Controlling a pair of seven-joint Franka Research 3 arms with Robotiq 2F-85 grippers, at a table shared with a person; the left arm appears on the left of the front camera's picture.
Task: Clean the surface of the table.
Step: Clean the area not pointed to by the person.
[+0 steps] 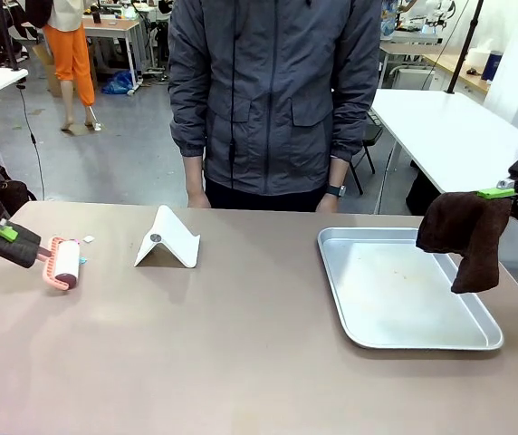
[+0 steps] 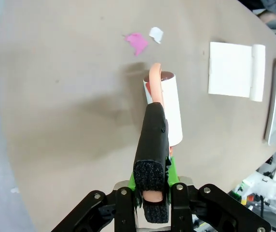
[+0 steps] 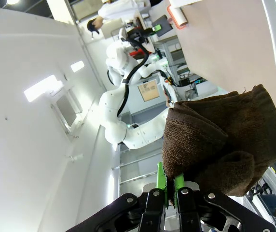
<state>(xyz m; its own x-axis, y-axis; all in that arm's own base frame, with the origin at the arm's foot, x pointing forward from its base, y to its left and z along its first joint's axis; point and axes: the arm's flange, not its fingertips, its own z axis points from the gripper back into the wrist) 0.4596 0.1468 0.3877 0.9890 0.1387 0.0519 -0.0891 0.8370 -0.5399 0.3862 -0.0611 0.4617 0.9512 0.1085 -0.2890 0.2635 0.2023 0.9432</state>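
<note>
**Q:** Where is the counter, and how does it look?

**A:** The counter (image 1: 223,353) spans the whole foreground. Its top is a smooth, matte brownish tan. A pink scrap (image 2: 137,42) and a white scrap (image 2: 156,34) lie on it just beyond the lint roller (image 1: 64,263). A person stands at its far edge.

**Q:** Why are the tools held this way?

**A:** The left pincer (image 1: 5,237) is clamped shut on the roller's handle, with the drum low over the counter. It is probably lined up to roll over those scraps. The right pincer (image 1: 503,192) is closed on a brown cloth (image 1: 467,237) that dangles above the metal tray (image 1: 422,345), apparently kept ready for wiping. A folded white stand (image 1: 168,240) sits between roller and tray.
</note>
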